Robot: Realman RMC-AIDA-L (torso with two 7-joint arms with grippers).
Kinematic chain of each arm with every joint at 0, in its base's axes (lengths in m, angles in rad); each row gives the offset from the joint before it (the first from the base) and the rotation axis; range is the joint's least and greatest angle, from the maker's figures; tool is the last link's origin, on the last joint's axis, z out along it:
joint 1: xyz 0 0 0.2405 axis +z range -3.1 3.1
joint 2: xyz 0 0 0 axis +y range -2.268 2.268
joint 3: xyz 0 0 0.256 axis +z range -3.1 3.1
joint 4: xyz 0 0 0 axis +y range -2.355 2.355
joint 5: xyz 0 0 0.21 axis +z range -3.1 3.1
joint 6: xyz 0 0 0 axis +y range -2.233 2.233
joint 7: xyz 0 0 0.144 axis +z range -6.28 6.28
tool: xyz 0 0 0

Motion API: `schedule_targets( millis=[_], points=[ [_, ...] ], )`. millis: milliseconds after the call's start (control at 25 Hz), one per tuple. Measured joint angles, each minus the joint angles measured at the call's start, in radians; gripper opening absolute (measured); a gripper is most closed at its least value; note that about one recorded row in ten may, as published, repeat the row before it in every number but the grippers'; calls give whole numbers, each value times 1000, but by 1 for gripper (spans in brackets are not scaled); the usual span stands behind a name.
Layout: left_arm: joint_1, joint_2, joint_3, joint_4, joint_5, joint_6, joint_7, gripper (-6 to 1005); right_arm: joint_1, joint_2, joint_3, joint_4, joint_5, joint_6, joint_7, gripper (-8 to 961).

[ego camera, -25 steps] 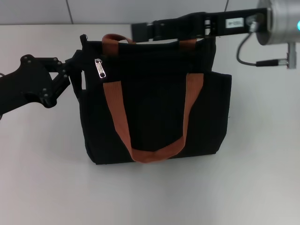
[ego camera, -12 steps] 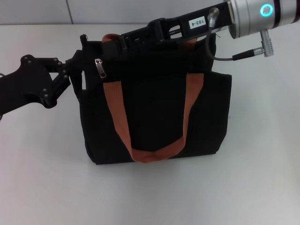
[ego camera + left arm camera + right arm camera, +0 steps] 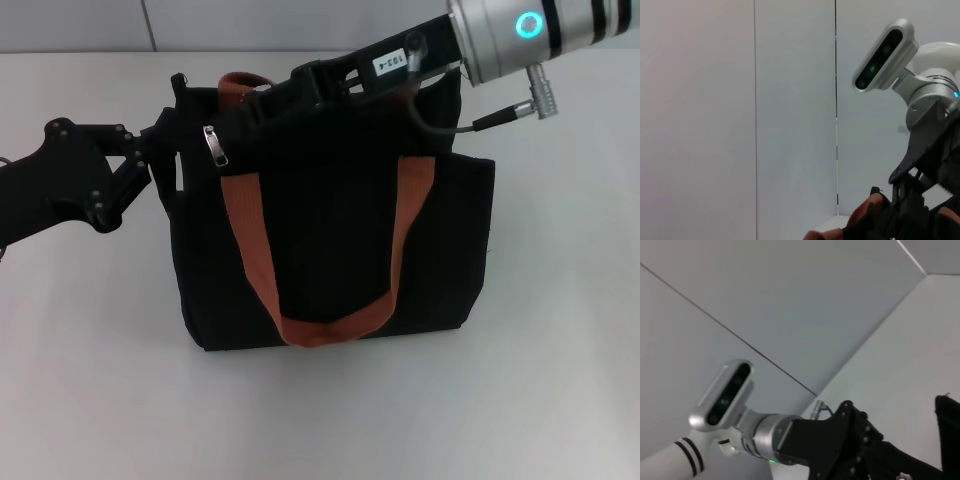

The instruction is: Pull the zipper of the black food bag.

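Observation:
The black food bag (image 3: 330, 220) sits mid-table in the head view, its orange-brown strap handles (image 3: 250, 250) on the front. The silver zipper pull (image 3: 212, 145) is at the bag's upper left, near the left end of the zip line. My left gripper (image 3: 165, 150) is against the bag's upper left edge, black on black. My right gripper (image 3: 255, 105) reaches in from the upper right across the bag's top edge, its tip just right of and above the zipper pull. The left wrist view shows the right arm (image 3: 920, 165) above an orange strap (image 3: 865, 215).
The white table (image 3: 100, 380) spreads around the bag, with a grey wall (image 3: 80, 25) behind it. The right arm's cable (image 3: 470, 125) hangs over the bag's upper right corner. The right wrist view shows the left arm (image 3: 835, 440) and a bag corner (image 3: 947, 430).
My right arm has swung in and down across the bag's top, its tip moving left toward the zipper pull. The left arm and the bag have not moved.

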Motion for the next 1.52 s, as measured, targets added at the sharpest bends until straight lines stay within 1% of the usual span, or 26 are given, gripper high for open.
schedule_targets(
  millis=[280, 680, 1160, 1520],
  points=[
    [-1, 0, 0, 0, 0, 2, 0, 28, 14, 9, -6, 0, -26, 34, 4, 451],
    [-7, 0, 1, 0, 0, 5, -2, 29, 36, 18, -74, 1, -27, 75, 7, 452],
    [-11, 0, 0, 1, 0, 18, -5, 32, 41, 22, -76, -16, -66, 88, 15, 452],
    [-23, -1, 0, 1, -1, 31, -8, 33, 45, 30, -76, -30, -69, 80, 12, 451]
  ],
)
